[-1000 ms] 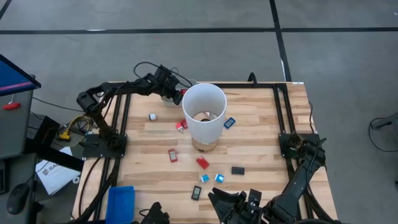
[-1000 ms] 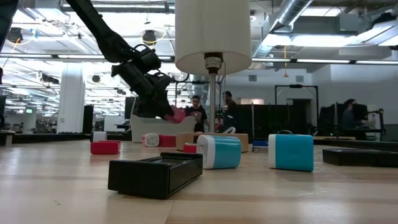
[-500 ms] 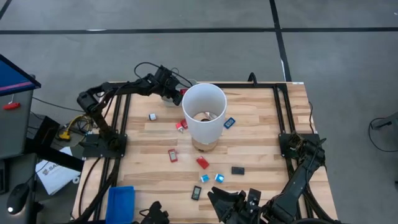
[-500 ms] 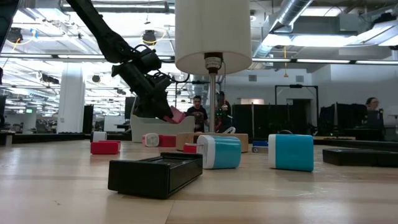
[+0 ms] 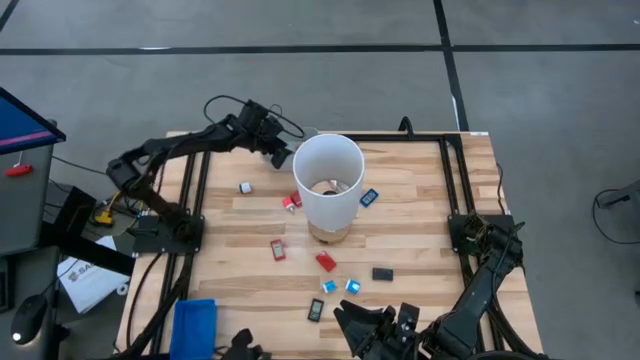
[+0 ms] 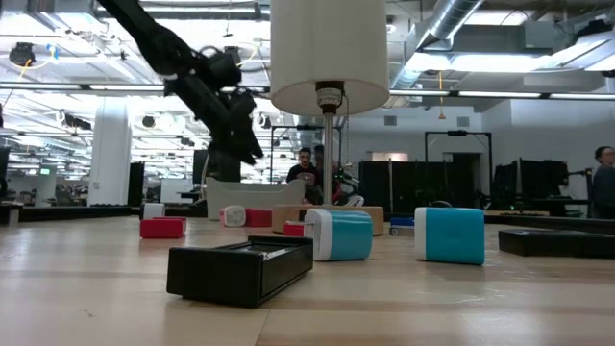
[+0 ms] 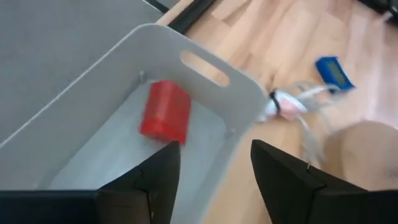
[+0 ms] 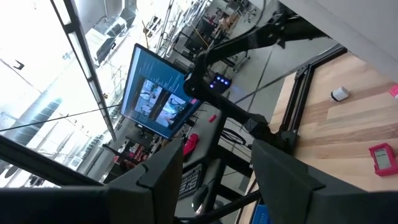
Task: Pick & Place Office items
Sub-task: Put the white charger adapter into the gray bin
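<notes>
Left gripper (image 5: 281,152): raised over the far left part of the table, just beside the rim of the white cylinder; in the left wrist view its two dark fingers (image 7: 152,177) stand spread with a clear gap between them and nothing pinched
Red block (image 7: 165,112): a small red piece seen in the left wrist view inside the grey tray, apart from the fingers; whether it rests on the tray floor cannot be told
Grey tray (image 7: 205,87): a pale bin with a slot handle in its wall, at the far edge of the table under the left gripper
Right gripper (image 5: 385,325): parked high over the near edge of the table; in the right wrist view its fingers (image 8: 163,174) are parted and hold nothing
White cylinder (image 5: 327,182): upright near the middle of the table, open at the top
Table (image 5: 420,235): pale wooden slats in a black frame
Office items on the table: a white piece (image 5: 245,187) to the left of the cylinder; a red and white piece (image 5: 291,201) touching the cylinder's left side; a blue piece (image 5: 369,197) at its right side; a red piece (image 5: 278,249) and another red piece (image 5: 326,262) nearer the front; two light blue pieces (image 5: 340,287) side by side; a black piece (image 5: 382,273) to their right; a dark piece (image 5: 315,310) closest to the near edge
Blue tray (image 5: 193,325): at the near left corner, well apart from the loose pieces
</notes>
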### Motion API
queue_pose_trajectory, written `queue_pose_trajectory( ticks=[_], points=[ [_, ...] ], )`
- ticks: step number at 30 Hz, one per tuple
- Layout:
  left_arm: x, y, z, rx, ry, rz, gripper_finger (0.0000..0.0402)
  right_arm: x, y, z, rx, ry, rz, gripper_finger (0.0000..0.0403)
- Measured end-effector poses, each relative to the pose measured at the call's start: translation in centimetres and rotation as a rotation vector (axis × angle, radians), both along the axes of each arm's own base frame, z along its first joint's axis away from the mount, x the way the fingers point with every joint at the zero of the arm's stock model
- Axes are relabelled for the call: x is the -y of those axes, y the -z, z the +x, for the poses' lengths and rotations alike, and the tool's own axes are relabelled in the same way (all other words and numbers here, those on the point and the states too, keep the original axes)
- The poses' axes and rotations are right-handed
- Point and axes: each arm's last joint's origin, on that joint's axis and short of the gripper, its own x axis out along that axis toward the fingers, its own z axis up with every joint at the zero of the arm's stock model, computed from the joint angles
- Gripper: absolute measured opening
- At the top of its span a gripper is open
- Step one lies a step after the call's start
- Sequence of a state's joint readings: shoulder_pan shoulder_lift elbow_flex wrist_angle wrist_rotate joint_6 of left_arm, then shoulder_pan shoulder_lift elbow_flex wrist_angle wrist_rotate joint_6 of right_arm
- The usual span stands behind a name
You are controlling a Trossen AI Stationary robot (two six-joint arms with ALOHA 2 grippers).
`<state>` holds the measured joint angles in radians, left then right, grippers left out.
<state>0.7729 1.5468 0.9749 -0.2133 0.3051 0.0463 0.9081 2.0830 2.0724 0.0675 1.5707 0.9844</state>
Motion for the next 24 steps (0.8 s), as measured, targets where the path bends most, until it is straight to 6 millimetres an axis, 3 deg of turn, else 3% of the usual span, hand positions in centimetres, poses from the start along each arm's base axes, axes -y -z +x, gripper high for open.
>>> queue_pose_trajectory(
  ticks=[6, 12, 17, 24],
  points=[
    [4.5, -3.4, -2.2, -0.122, 0.040, -0.007, 0.0192, 0.0, 0.0, 0.0, -0.018, 0.001, -0.023, 0.0184],
    [9.9, -4.7, -5.3, -0.387, 0.057, -0.082, 0.0184, 0.0, 0.0, 0.1, -0.031, 0.002, -0.040, 0.0184],
    [12.9, -3.6, -7.8, -0.515, 0.149, -0.125, 0.0214, 0.0, 0.0, 0.1, -0.046, 0.002, -0.059, 0.0184],
    [12.9, 0.2, -7.9, -0.581, 0.228, -0.114, 0.0316, 0.0, 0.0, 0.1, -0.056, 0.002, -0.072, 0.0184]
  ],
)
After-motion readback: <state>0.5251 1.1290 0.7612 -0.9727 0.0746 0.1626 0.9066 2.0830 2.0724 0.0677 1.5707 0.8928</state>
